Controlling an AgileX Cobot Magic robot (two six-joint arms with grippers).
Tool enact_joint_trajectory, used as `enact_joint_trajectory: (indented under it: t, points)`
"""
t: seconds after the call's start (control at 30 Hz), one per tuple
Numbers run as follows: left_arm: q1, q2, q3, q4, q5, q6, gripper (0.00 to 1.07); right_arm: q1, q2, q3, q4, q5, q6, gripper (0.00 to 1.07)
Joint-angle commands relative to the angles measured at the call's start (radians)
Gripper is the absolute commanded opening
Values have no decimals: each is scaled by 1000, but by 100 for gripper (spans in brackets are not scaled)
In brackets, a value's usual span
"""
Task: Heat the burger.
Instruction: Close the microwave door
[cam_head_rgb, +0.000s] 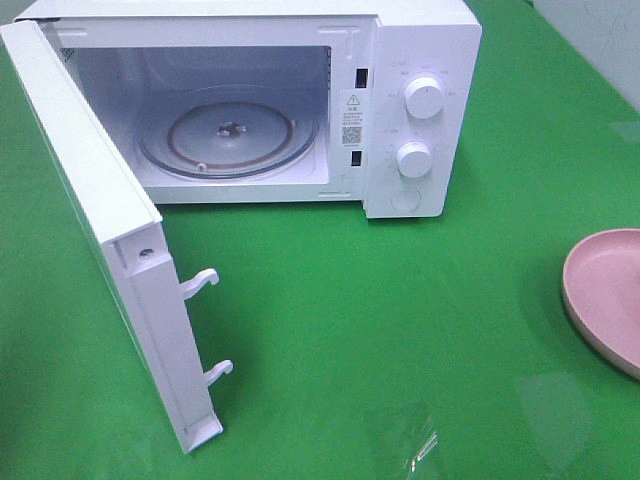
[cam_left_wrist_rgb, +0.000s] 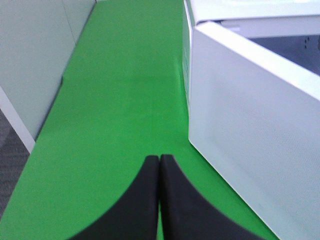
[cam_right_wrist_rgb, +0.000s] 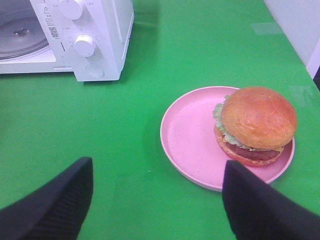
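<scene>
The burger (cam_right_wrist_rgb: 257, 122), with a glossy golden bun, green lettuce and a dark patty, sits on the pink plate (cam_right_wrist_rgb: 190, 137) in the right wrist view. My right gripper (cam_right_wrist_rgb: 157, 167) hovers open just short of the plate, holding nothing. The white microwave (cam_head_rgb: 415, 110) stands at the back with its door (cam_head_rgb: 110, 230) swung wide open and its glass turntable (cam_head_rgb: 228, 135) bare. In the left wrist view my left gripper (cam_left_wrist_rgb: 159, 165) is shut on nothing, above the green table beside the outer face of the open door (cam_left_wrist_rgb: 250, 140). Neither gripper shows in the exterior high view.
The pink plate (cam_head_rgb: 605, 300) is cut by the right edge of the exterior high view. Two latch hooks (cam_head_rgb: 205, 280) stick out from the door's edge. A green cloth (cam_head_rgb: 360, 330) covers the table. A grey wall panel (cam_left_wrist_rgb: 35, 60) borders the table beyond the left gripper.
</scene>
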Motion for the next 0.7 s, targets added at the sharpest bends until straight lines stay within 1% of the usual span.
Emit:
enact_joint_trajectory:
  t: [0.03,0.07,0.1,0.13,0.17,0.2,0.23,0.27,0.3,0.33,0.4,0.43,0.47,0.57,0.6,0.63,0.7]
  points:
    - [0,37,42,27,-222,4,0,-6,-23,1,6,-1,-14,71]
    - [0,37,42,27,-222,4,0,-6,-23,1,6,-1,-14,71]
    - [0,59,75,27,-315,4,0,-6,-23,1,6,-1,-14,71]
    - [0,59,75,27,-315,4,0,-6,-23,1,6,-1,-14,71]
    - [0,85,109,27,-395,4,0,-6,-23,1,6,-1,-14,71]
    - [0,85,109,27,-395,4,0,-6,-23,1,6,-1,-14,71]
    - [0,119,149,27,-480,4,0,-6,-23,1,6,-1,-14,71]
    - [0,119,149,27,-480,4,0,-6,-23,1,6,-1,-14,71]
    - [0,155,190,27,-592,4,0,-6,-23,1,6,-1,-14,71]
    - [0,155,190,27,-592,4,0,-6,-23,1,6,-1,-14,71]
    - [0,216,272,27,-827,4,0,-6,-23,1,6,-1,-14,71]
    - [0,216,272,27,-827,4,0,-6,-23,1,6,-1,-14,71]
    - [0,259,304,27,-926,-2,0,-6,-23,1,6,-1,-14,71]
    - [0,283,314,27,-954,-5,0,-6,-23,1,6,-1,-14,71]
    - [0,334,320,27,-990,-6,0,-6,-23,1,6,-1,-14,71]
    - [0,334,320,27,-990,-6,0,-6,-23,1,6,-1,-14,71]
    - [0,446,320,27,-1082,-7,0,-6,-23,1,6,-1,-14,71]
